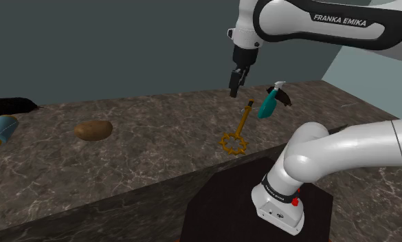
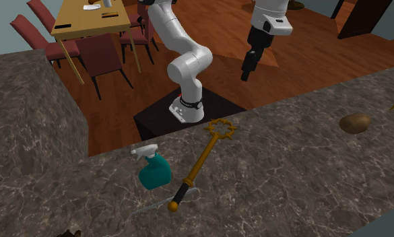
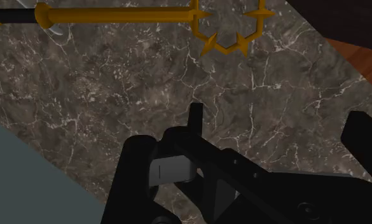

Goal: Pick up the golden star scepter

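While gripper (image 1: 233,91) hangs clear, golden star scepter (image 1: 242,124) lies untouched on the surface

Scepter flat on the dark marbled surface (image 1: 144,137), near the edge next to the stand (image 1: 216,206); star head points at the stand, dark grip end points to the far side; teal spray bottle (image 1: 268,106) lies just beside the grip end, on the shoulder view's right of it; fingers (image 3: 196,113) are wide open with nothing between them, pointing down, up in the air above the surface; in the shoulder view they sit just left of the scepter's far end, not touching it; wrist view has the shaft running crosswise ahead of the fingers, well apart from them, bare marble between; brown potato-like lump (image 1: 93,130) sits well apart at the shoulder view's left; blue bottle (image 1: 0,130) further left, at the surface's end; second exterior view has a wooden dining table (image 2: 87,23) and red chairs (image 2: 101,57) on a wood floor (image 2: 310,40) beyond the stand.
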Tool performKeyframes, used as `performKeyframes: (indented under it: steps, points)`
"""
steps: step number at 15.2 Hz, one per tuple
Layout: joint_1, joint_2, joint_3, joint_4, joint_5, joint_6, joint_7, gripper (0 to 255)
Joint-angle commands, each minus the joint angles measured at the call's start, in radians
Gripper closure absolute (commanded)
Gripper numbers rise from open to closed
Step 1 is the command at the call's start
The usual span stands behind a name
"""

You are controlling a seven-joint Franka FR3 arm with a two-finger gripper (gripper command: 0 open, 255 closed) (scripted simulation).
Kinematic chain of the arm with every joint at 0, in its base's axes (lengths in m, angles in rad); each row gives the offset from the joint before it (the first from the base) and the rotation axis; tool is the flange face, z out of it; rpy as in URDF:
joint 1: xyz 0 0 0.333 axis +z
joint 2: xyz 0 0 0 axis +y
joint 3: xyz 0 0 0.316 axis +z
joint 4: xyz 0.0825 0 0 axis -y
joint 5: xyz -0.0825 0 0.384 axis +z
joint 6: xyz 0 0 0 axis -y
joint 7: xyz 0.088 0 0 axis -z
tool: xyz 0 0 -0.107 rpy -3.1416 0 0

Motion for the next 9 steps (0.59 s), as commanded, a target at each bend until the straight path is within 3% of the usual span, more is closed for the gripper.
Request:
performKeyframes:
  steps: [1, 9]
  points:
    - [0.000, 0.000, 0.000, 0.000, 0.000, 0.000, 0.000, 0]
    - [-0.183, 0.084, -0.030, -0.148, -0.013, 0.272, 0.304, 0]
